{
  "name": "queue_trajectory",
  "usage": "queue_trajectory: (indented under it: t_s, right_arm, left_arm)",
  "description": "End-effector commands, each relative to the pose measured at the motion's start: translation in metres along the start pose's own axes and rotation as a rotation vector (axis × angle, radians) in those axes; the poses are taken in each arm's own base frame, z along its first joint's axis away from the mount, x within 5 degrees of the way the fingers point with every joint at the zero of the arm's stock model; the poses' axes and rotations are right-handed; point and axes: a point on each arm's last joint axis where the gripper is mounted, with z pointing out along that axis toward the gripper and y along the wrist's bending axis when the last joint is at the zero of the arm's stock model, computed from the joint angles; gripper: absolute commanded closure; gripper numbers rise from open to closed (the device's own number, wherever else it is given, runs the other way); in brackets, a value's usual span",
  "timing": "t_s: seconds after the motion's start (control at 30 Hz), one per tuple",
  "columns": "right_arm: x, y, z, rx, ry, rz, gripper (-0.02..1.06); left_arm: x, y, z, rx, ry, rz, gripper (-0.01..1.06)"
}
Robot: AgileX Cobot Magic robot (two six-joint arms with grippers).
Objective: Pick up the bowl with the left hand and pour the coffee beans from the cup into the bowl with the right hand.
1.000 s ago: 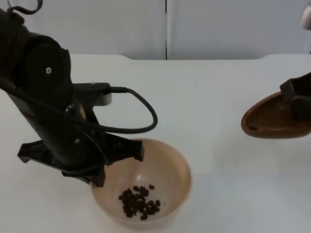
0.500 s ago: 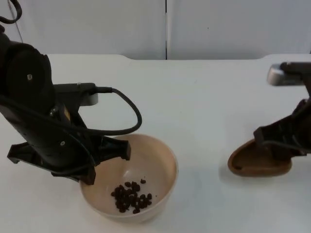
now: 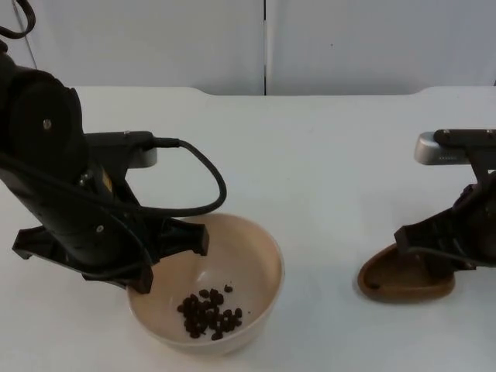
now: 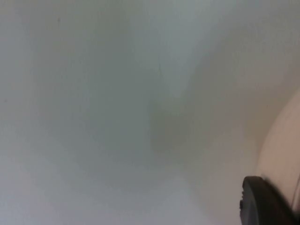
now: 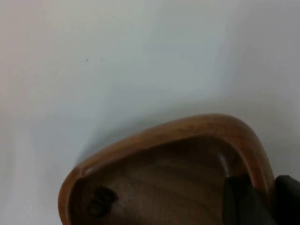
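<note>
**Beans in the bowl, both vessels low: spill and tip risks on release**

Although the dark coffee beans (image 3: 211, 313) already lie in a loose heap at the bottom of the pale, round, smooth-walled bowl (image 3: 256, 252), neither vessel looks let go of. The bowl sits at the near left of the white table top (image 3: 310, 155); it seems to rest on the surface or just above it, and I cannot tell which. The left gripper (image 3: 147, 260) clamps the bowl's left rim, one black finger inside the wall and one outside, and the left wrist view shows a fingertip (image 4: 265, 204) against the pale wall.

At the near right, well apart from the bowl, the brown wooden cup (image 3: 403, 279) with its pointed, scoop-like rim lies low on the table. The right gripper (image 3: 434, 252) pinches its right rim; the right wrist view shows a finger (image 5: 241, 201) inside the wooden wall. One or two beans (image 5: 98, 201) seem to remain in the cup there, so the pour may not be quite complete.

Judging the risks from here:

- If the left fingers open while the bowl is still tilted or lifted, it could rock and fling beans over the rim.
- A sideways pull before the inner finger clears the wall would drag or tip the bowl.
- The cup, narrow at its base, may roll or scatter its leftover beans if released at an angle.
</note>
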Motion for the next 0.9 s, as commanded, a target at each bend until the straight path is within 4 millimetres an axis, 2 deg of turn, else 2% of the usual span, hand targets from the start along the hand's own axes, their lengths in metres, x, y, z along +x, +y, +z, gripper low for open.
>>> queue_trajectory:
  t_s: [0.0, 0.33, 0.47, 0.5, 0.57, 0.6, 0.63, 0.67, 0.7, 0.77, 0.83, 0.87]
  right_arm:
    - [-0.0017, -0.0005, -0.0006, -0.003, -0.018, 0.002, 1.04]
    - [-0.0017, -0.0005, -0.0006, -0.003, -0.018, 0.002, 1.03]
    - [-0.0019, -0.0005, -0.0006, -0.003, -0.020, 0.007, 0.91]
    - [-0.0019, -0.0005, -0.0006, -0.003, -0.020, 0.007, 0.91]
    - [-0.0019, -0.0005, -0.0006, -0.003, -0.020, 0.007, 0.83]
    - [-0.0022, -0.0004, -0.0006, -0.004, -0.023, 0.007, 0.79]
    - [-0.0025, -0.0003, -0.0006, -0.005, -0.027, 0.007, 0.75]
    - [-0.0028, -0.0002, -0.0006, -0.006, -0.030, 0.007, 0.72]
    - [-0.0028, -0.0002, -0.0006, -0.006, -0.030, 0.007, 0.72]
    - [-0.0037, 0.0000, -0.0007, -0.008, -0.040, 0.007, 0.63]
    - [-0.0043, 0.0001, -0.0007, -0.010, -0.047, 0.009, 0.57]
    - [-0.0043, 0.0001, -0.0007, -0.010, -0.047, 0.009, 0.57]
  left_arm:
    - [0.0026, 0.0029, 0.0026, -0.012, 0.011, 0.018, 1.05]
    - [0.0024, 0.0029, 0.0026, -0.012, 0.009, 0.018, 1.05]
    - [0.0020, 0.0027, 0.0027, -0.010, 0.004, 0.018, 1.05]
    - [0.0020, 0.0027, 0.0027, -0.010, 0.004, 0.018, 1.05]
    - [0.0020, 0.0027, 0.0027, -0.010, 0.004, 0.018, 0.99]
    - [0.0020, 0.0027, 0.0027, -0.010, 0.004, 0.018, 0.92]
    - [0.0020, 0.0027, 0.0027, -0.010, 0.004, 0.018, 0.84]
    - [0.0020, 0.0027, 0.0027, -0.010, 0.004, 0.018, 0.70]
    - [0.0020, 0.0027, 0.0027, -0.010, 0.004, 0.018, 0.70]
    - [0.0020, 0.0026, 0.0027, -0.009, 0.005, 0.016, 0.49]
    - [0.0021, 0.0026, 0.0027, -0.009, 0.005, 0.014, 0.33]
    - [0.0021, 0.0026, 0.0027, -0.009, 0.005, 0.014, 0.33]
